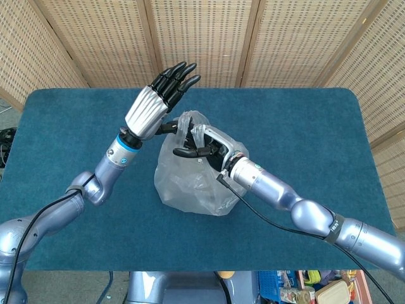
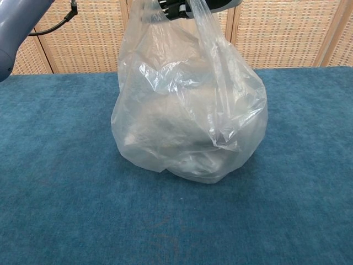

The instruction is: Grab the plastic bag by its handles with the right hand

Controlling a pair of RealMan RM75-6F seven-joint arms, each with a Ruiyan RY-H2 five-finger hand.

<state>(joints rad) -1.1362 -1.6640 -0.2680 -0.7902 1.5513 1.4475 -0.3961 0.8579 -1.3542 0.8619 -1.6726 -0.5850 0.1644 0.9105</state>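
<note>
The bag (image 2: 187, 110) sits near the middle of the table (image 1: 304, 120), bulging base down, its long axis upright and its gathered handles (image 1: 192, 121) pointing up. The right hand (image 1: 209, 147) is at the bag's top, dark fingers (image 1: 186, 152) nearly straight through the handles. The left hand (image 1: 155, 101) hangs just beside the handles, fingers straight and together, its thumb touching the plastic.

Head view high, angled down over table (image 1: 297, 120); chest view low, close, level; shared plastic bag (image 2: 187, 110).
</note>
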